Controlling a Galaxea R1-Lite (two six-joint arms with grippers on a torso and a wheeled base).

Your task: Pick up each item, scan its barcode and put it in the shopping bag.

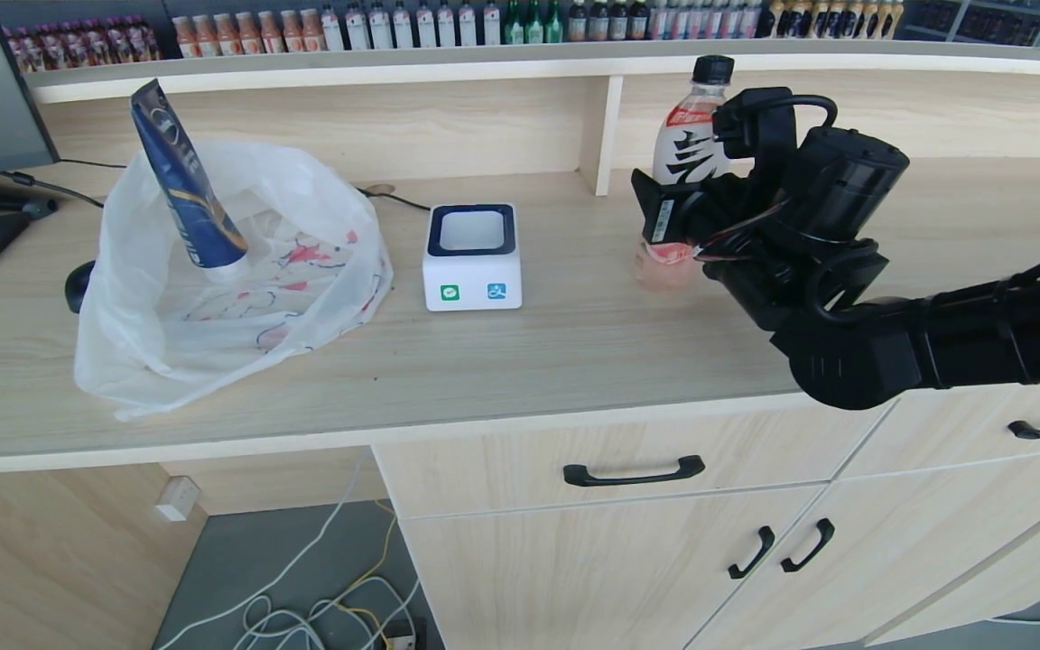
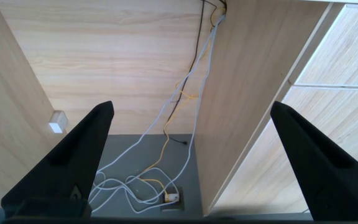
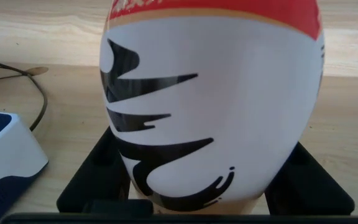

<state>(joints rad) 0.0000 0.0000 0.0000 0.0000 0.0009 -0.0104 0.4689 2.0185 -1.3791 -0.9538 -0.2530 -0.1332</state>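
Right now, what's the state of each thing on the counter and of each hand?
bottle: upright, capped, gripped low by the right hand.
right hand: shut on the bottle.
left hand: open, empty, below the counter.
bag: open, slumped on the counter.
tube: standing tilted in the bag.
scanner: on the counter between bag and bottle, nothing over it.

A pale wood counter (image 1: 574, 352) fronts drawers (image 1: 484, 474) with black handles (image 1: 633, 472); bottles (image 1: 448, 25) line a back shelf (image 1: 484, 56); cables (image 1: 290, 614) litter the grey floor (image 1: 231, 560).
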